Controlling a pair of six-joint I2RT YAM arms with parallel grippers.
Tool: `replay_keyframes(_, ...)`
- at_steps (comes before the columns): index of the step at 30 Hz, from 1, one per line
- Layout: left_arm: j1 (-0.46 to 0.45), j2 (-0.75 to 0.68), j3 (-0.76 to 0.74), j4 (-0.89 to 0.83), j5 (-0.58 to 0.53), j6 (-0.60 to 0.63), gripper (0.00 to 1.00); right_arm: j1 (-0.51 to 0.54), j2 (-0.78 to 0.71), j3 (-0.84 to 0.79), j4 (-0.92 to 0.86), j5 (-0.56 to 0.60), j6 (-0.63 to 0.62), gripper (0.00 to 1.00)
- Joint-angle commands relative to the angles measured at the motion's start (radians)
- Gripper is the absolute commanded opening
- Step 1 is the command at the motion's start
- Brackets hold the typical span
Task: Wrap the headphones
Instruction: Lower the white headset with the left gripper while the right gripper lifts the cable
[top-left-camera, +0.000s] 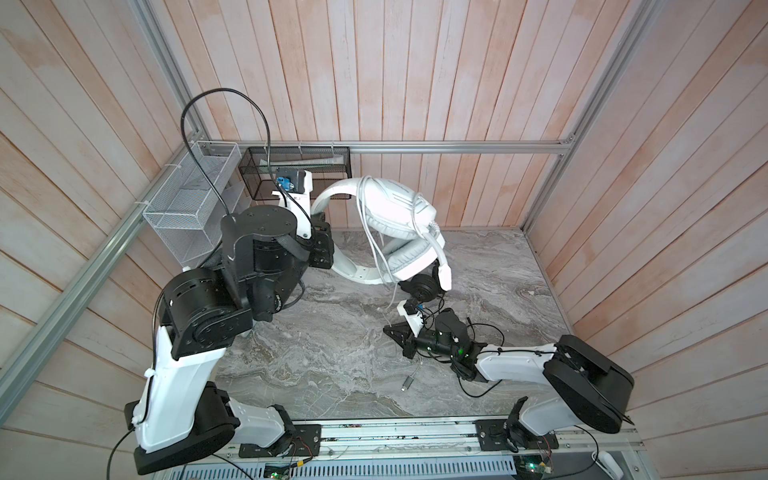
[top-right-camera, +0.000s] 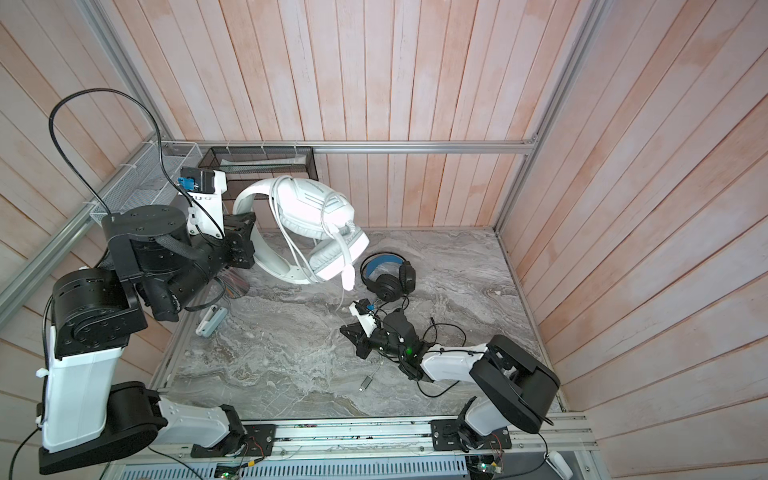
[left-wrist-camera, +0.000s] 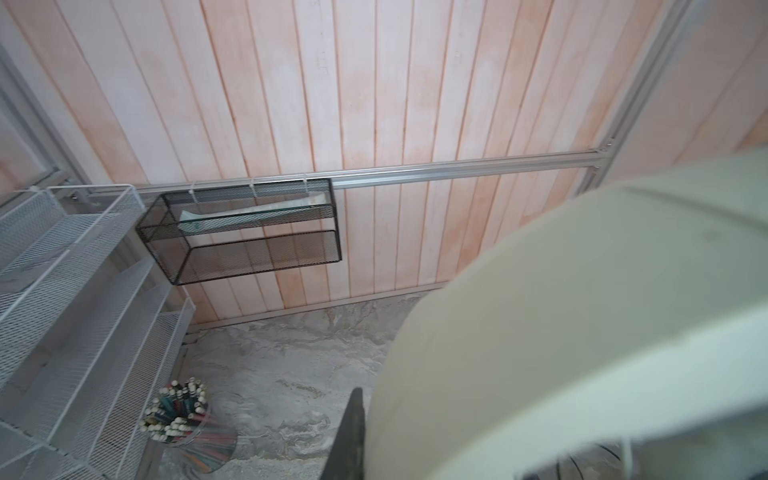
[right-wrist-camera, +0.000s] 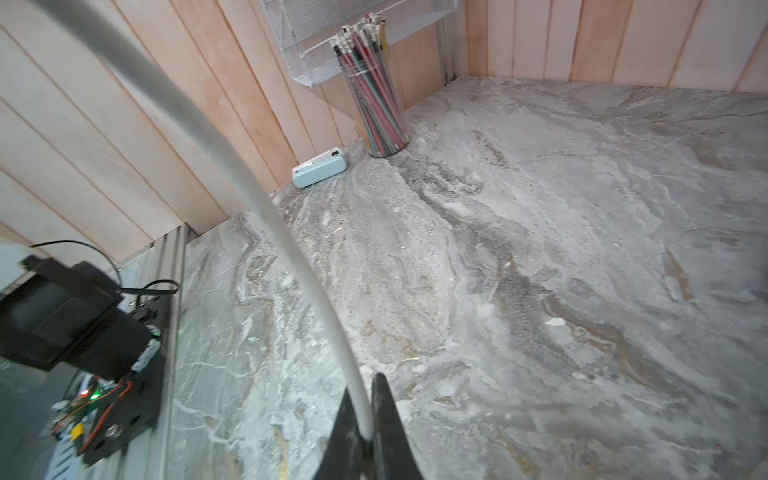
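Now the white headset (top-left-camera: 392, 201) hangs above the surface (top-left-camera: 324, 374), its headband (top-left-camera: 328, 194) clenched in the left end effector (top-left-camera: 325, 248), while its cable (right-wrist-camera: 266, 208) runs down and forward into the right end effector (right-wrist-camera: 365, 390), pinched shut on it

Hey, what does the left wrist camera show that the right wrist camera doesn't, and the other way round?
Only the left wrist view: the hanging black mesh basket and the white headset, its band huge and blurred up close. Only the right wrist view: the right claw shut on the grey-white cable, and a small pale blue box. Both: the pencil cup, the white mesh rack and the marble tabletop.
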Motion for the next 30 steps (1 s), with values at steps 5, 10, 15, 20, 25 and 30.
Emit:
replay_keyframes(5, 0.341, -0.006, -0.127, 0.195, 0.274, -0.076, 0.0, 0.203, -0.209, -0.029, -0.3, 0.155, -0.09, 0.0)
replay_keyframes(10, 0.442, 0.036, -0.22, 0.241, 0.272, -0.078, 0.0, 0.314, -0.322, -0.016, -0.455, 0.184, -0.082, 0.0)
replay_keyframes(15, 0.46, 0.031, -0.438, 0.351, 0.192, -0.036, 0.0, 0.421, -0.401, 0.125, -0.69, 0.261, -0.157, 0.0)
replay_keyframes(20, 0.47, 0.026, -0.64, 0.431, 0.162, -0.013, 0.0, 0.448, -0.457, 0.333, -0.936, 0.27, -0.259, 0.0)
replay_keyframes(25, 0.459, -0.002, -0.842, 0.505, 0.176, -0.017, 0.0, 0.449, -0.488, 0.522, -1.126, 0.334, -0.35, 0.0)
replay_keyframes(30, 0.295, -0.042, -1.04, 0.601, 0.0, 0.071, 0.0, 0.45, -0.484, 0.665, -1.256, 0.438, -0.431, 0.0)
